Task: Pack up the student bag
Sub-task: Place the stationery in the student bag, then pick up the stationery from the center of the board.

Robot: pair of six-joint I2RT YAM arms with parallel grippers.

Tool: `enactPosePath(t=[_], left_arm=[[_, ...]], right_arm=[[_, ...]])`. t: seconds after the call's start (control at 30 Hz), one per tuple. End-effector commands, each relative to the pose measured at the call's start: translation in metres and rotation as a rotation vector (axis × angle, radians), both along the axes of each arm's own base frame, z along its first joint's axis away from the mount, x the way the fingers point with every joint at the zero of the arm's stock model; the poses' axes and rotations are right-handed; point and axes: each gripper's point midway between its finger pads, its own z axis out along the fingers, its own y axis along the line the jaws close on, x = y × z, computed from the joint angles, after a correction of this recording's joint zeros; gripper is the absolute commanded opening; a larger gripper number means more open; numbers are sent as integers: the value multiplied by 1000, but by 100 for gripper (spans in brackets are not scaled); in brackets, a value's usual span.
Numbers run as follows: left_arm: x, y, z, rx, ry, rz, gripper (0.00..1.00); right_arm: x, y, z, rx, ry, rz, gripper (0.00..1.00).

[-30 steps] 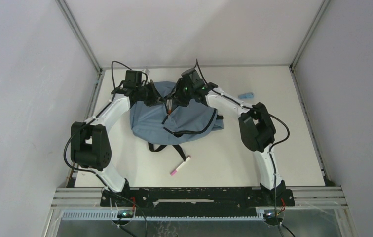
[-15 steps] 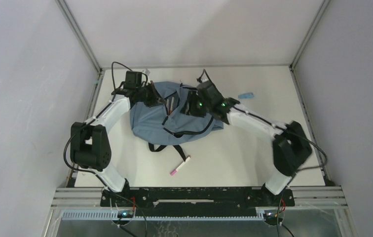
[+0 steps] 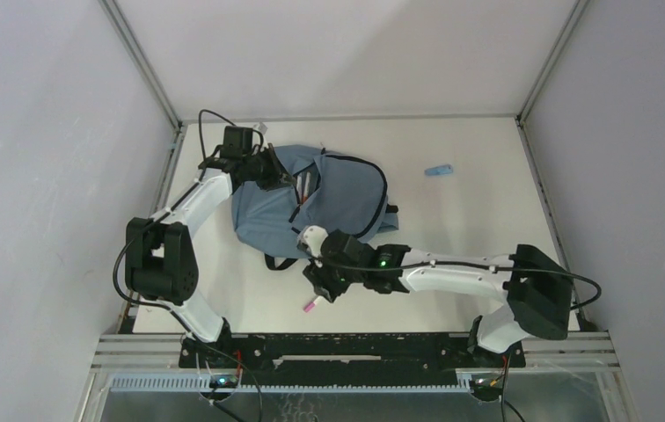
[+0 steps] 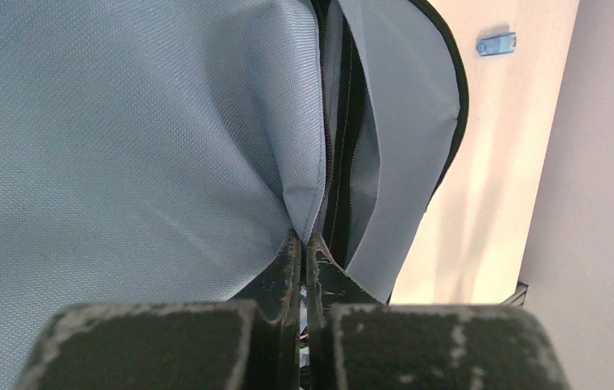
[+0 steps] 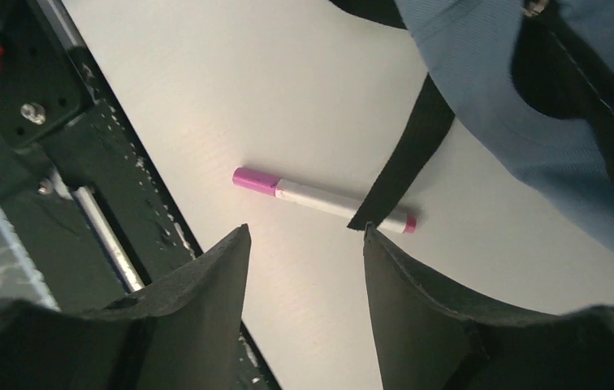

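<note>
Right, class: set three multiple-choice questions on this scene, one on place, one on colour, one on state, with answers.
1. The marker lies: A on the table beside the bag; B in a gripper; C on the wall.
2. Its cap is: A green; B pink; C yellow.
3. The right gripper is: A open; B shut on the marker; C shut on a strap.
Answers: 1 A, it rests on bare table; 2 B, its end shows pink; 3 A, its fingers stand apart.
</note>
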Motion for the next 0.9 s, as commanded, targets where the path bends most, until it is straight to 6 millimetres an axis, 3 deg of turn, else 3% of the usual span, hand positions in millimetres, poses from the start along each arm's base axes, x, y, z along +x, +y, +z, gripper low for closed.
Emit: enactPosePath(t=[0.0, 0.13, 0.4, 0.7, 0.87], left_arm=[[-4, -9, 26, -51, -68, -34, 0], [-3, -7, 26, -52, -66, -32, 0], [-4, -6, 23, -53, -55, -30, 0], [-5, -5, 22, -53, -50, -31, 0], [-5, -5, 21, -56, -45, -33, 0]], right_arm=[[-2, 24, 1, -3, -181, 179, 63], [-16, 35, -13, -16, -183, 288, 66], [-16, 41, -43, -84, -162, 337, 67], [2, 37, -77, -174, -184, 309, 69], [18, 25, -94, -224, -161, 222, 69]])
